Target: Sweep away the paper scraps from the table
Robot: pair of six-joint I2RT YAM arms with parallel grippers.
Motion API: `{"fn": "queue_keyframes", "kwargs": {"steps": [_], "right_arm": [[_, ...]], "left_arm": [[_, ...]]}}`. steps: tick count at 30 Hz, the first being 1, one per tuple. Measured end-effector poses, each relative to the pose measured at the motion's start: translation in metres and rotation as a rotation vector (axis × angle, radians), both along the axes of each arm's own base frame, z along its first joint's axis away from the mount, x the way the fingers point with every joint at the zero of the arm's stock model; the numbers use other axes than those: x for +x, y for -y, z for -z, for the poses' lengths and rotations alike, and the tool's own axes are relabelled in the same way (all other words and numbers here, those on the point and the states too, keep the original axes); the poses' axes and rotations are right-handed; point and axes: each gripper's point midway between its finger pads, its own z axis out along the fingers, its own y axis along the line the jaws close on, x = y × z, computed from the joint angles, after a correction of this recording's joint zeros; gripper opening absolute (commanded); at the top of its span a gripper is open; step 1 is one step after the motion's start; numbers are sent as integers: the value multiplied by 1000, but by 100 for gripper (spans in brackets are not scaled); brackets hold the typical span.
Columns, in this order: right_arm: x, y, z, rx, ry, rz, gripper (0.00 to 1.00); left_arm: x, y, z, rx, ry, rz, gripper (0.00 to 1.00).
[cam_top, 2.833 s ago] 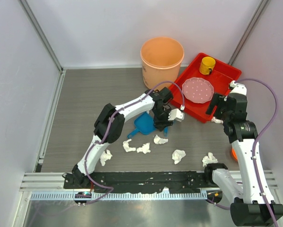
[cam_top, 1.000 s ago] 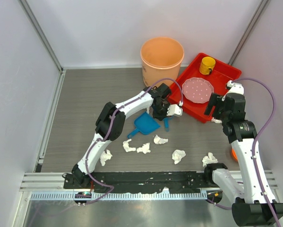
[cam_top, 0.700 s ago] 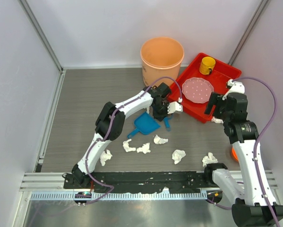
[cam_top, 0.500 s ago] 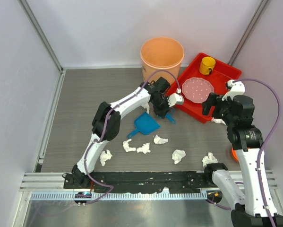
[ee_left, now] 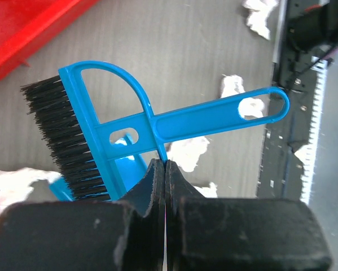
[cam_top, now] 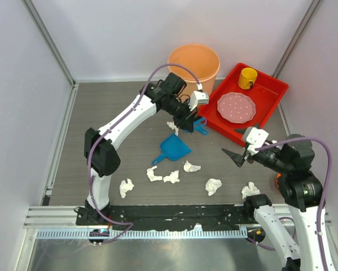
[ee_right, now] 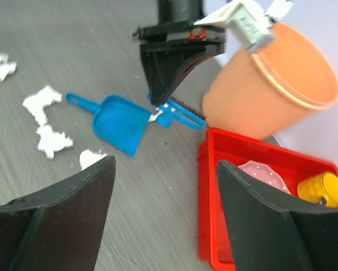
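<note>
Several white paper scraps lie on the table (cam_top: pixel 109 113): one by the brush (cam_top: pixel 172 125), a loose row nearer the front (cam_top: pixel 191 166) (cam_top: pixel 171 178) (cam_top: pixel 213 185), and one at the far left (cam_top: pixel 126 186). My left gripper (cam_top: pixel 189 122) is shut on the frame of a blue hand brush (ee_left: pixel 157 121), holding it above the table just behind the blue dustpan (cam_top: pixel 174 148). In the left wrist view the bristles (ee_left: pixel 58 141) point left. My right gripper (cam_top: pixel 237 153) hangs open and holds nothing, in front of the red tray; it looks toward the dustpan (ee_right: pixel 121 121).
An orange bucket (cam_top: pixel 194 65) stands at the back. Right of it the red tray (cam_top: pixel 270 84) holds a pink plate (cam_top: pixel 235 107) and a yellow cup (cam_top: pixel 248 77). Another scrap (cam_top: pixel 249 189) lies near the right arm's base. White walls and metal rails edge the table.
The left arm has shut its gripper on the brush and lifted it. The right arm has swung up and left off the tray, its fingers now over the table.
</note>
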Motion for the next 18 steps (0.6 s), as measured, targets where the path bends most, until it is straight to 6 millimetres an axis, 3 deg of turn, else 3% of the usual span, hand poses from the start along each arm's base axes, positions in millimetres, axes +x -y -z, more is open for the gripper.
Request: {"fn": "queue_keyframes", "kwargs": {"steps": [4,10,14,18], "right_arm": [[5,-19,18,-160,-8,-165,74],[21,-46,46,-318,-58,-324,75],[22,-67,57,-418,-83,-428,74],[17,-85,65,-491,-69,-510,62]], "left_arm": [[-27,-14,-8,7,-45,35,0],[-57,-32,-1,39,-122,67,0],[-65,-38,-1,47,-138,83,0],[-68,-40,-5,45,-136,88,0]]}}
